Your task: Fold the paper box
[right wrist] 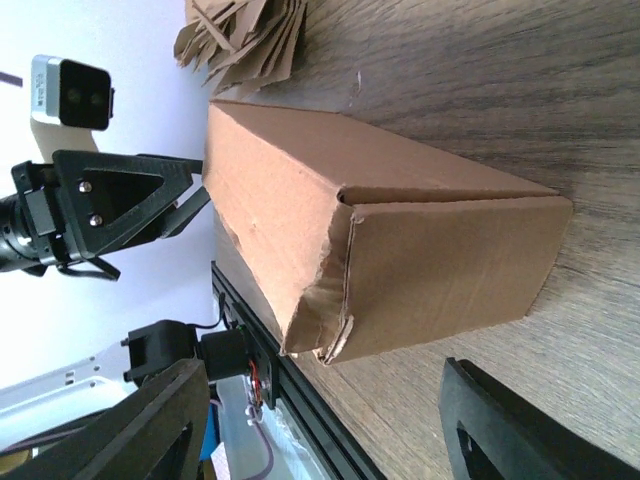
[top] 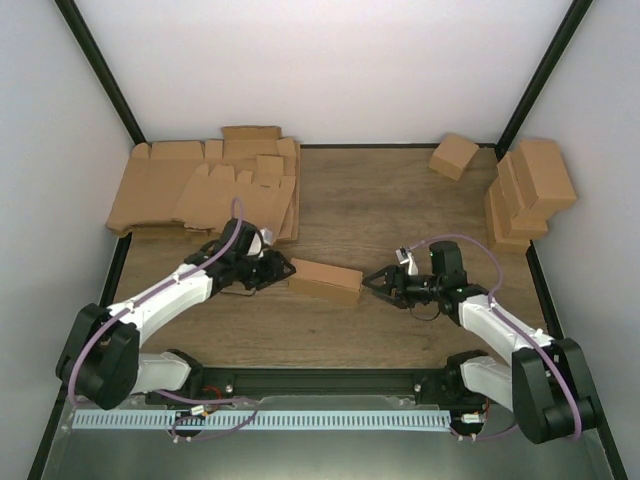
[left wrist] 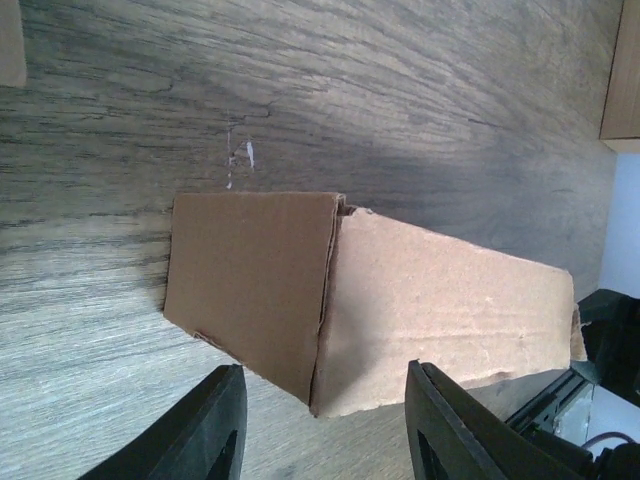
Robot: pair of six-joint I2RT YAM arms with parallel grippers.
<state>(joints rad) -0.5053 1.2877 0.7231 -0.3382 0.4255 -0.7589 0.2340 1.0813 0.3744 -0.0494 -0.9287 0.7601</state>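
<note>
- Wood-grain table inside white walls with black corner posts; a spread of flat cardboard blanks lies at its far left, a stack of folded boxes at its far right, and a lone folded box sits tilted near the back wall.
- The long closed cardboard box lies on its side mid-table, directly between the two arms.
- The left gripper stands at the box's left end, jaws apart and not clamped on it. In the left wrist view, the near corner of the box reaches in between the fingers.
- The right gripper faces the right end, jaws spread wide, just short of the box.
- Only the right wrist view shows the crumpled lower corner of that end, and the left gripper's wrist camera beyond the box.
- Both wrist views show small white marks on the wood.
</note>
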